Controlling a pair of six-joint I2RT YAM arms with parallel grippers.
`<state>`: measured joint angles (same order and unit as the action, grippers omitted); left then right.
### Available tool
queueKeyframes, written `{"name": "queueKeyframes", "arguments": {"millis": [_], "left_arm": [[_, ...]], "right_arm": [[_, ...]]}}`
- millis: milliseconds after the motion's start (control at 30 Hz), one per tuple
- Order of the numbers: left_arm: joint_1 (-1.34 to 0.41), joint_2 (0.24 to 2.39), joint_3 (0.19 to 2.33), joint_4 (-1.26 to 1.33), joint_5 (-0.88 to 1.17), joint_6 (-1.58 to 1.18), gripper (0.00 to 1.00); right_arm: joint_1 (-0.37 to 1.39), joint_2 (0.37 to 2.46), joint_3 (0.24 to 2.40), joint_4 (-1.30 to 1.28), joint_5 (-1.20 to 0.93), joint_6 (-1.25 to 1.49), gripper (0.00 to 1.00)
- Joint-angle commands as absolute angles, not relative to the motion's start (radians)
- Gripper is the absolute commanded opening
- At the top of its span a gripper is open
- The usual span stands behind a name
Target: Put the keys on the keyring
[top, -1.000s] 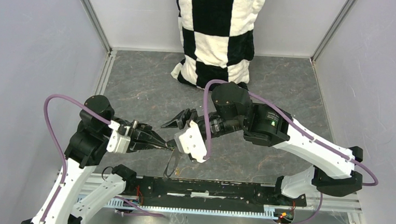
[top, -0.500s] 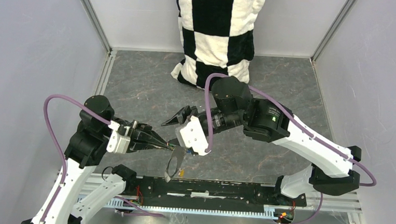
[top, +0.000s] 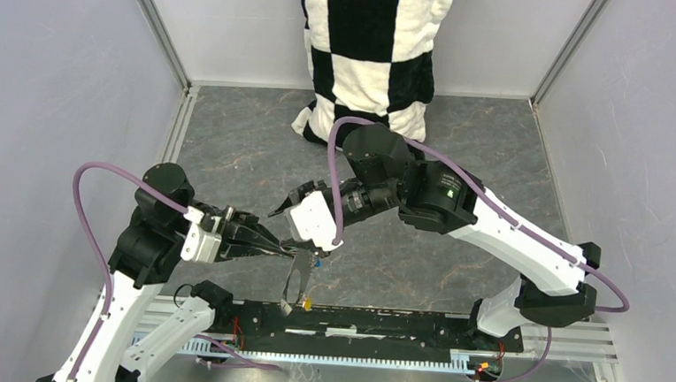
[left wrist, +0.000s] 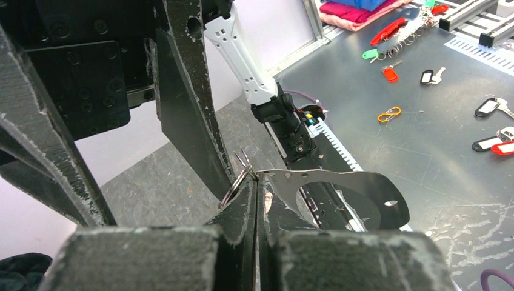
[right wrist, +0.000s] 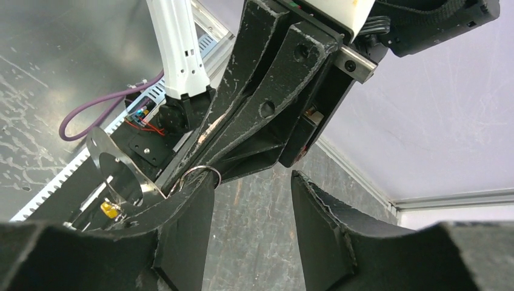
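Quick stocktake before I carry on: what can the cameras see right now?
keyring: one, silver, held mid-air, front centre
blue key: one, close beside the keyring
yellow key: one, by the keyring's lower end
checkered cloth: one, black and white, back wall
key tags: several, red, green, black, on the outside bench
table: one, grey
left gripper: one, black, fingers shut on the keyring
right gripper: one, black, fingers open, beside the keyring

right fingers [top: 294, 202] moved left, yellow key [top: 307, 304] hanging lower
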<state>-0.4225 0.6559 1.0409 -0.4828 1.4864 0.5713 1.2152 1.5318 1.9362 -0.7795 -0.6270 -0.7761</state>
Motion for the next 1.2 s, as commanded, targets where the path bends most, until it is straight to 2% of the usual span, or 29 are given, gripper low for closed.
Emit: {"name": "queueKeyframes", "arguments": {"millis": [0,467,1167], "left_arm": [[-0.427,0.646,1.076,-0.45,1.508,0.609,0.02],[-0.427,0.627,1.057,-0.45,1.498,0.628,0.02],[-0.426,0.619,1.056,-0.454,1.482,0.643,0.02]], "right_arm": [[1.209,1.578,1.998,-0.788,-0.633,-0.738,0.55],[1.207,1.654,2.11,-0.891,-0.633,-0.614,0.65],[1.192,1.598,2.028,-0.852,-0.664,-0.549,0.64]]}}
